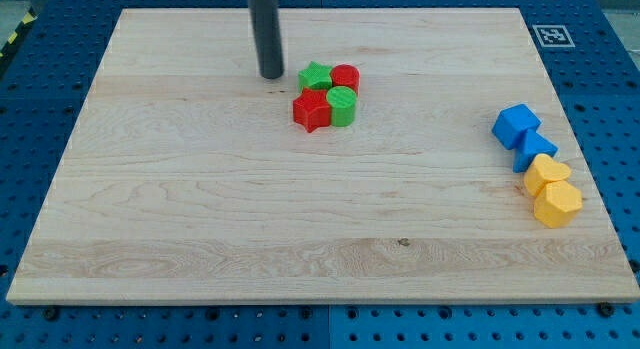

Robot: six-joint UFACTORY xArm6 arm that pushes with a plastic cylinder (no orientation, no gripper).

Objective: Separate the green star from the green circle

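Near the view's top, slightly left of centre, my tip [271, 76] is seen resting on the wooden board [200, 239], just to the left of a tight cluster of four blocks. No claw is fitted to the arm, so no open or closed state can be reported; only the straight dark rod is shown.

The cluster is made up of the green star [316, 76] at its upper left, a red cylinder [346, 77] at its upper right, a red star [312, 111] at its lower left and the green circle [342, 105] at its lower right. The four appear pressed together, with no visible gap between neighbours. The green star is set diagonally from the green circle, so the two green blocks meet only at a corner, if at all. The green star is the block nearest to my tip, with a narrow strip of bare wood seen between them.

Wide open board is seen to the left of the cluster and below it, reaching to the left and bottom edges. Less room is left above, where the top edge of the board is near.

Close to the right edge, well apart from the cluster, a second group is lined up: a blue cube [515, 124], a second blue block [535, 149], a yellow block [547, 173] and a yellow hexagonal block [557, 203], each touching the next.
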